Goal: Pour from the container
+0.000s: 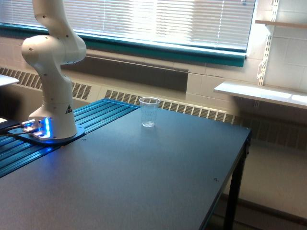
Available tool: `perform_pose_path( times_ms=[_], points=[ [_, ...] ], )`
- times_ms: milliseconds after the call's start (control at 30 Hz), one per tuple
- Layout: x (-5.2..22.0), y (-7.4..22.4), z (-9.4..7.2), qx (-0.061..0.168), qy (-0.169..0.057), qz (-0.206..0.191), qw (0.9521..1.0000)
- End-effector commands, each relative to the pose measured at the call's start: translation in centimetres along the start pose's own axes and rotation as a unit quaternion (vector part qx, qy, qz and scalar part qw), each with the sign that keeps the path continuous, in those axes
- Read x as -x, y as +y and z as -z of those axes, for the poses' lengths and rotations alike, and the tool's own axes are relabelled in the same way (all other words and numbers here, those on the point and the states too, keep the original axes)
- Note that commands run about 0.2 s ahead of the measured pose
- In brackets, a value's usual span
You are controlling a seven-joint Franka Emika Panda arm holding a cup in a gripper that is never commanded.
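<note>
Container impossible to identify from the exterior view, so position, long axis and heading impossible to tell; gripper out of frame, its state unknown, with only the white arm [50, 57] rising past the top edge. Standing upright, mouth up, near the far edge of the dark table [144, 182]: a tapered clear cup [149, 112], apparently empty. Well apart from that cup toward the exterior view's left, the arm's base [53, 125] with blue lights; behind the cup, a radiator grille [192, 109] under closed blinds [158, 19].
</note>
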State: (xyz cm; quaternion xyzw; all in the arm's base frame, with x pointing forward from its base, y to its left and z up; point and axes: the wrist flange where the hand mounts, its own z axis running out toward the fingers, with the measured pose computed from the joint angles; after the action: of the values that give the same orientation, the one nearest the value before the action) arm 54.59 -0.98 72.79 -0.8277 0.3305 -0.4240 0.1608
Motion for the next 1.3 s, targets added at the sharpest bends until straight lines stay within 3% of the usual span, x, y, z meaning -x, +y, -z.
perform_pose_path(
  times_ms=[33, 733, 1300],
  points=[
    [-0.7, 0.4, 0.3, 0.002, 0.006, -0.004, 1.0000],
    [0.3, 0.7, 1.4, -0.011, 0.003, 0.035, 0.9993],
    [4.1, 4.6, 4.9, -0.017, 0.007, 0.086, 0.9962]
  ],
)
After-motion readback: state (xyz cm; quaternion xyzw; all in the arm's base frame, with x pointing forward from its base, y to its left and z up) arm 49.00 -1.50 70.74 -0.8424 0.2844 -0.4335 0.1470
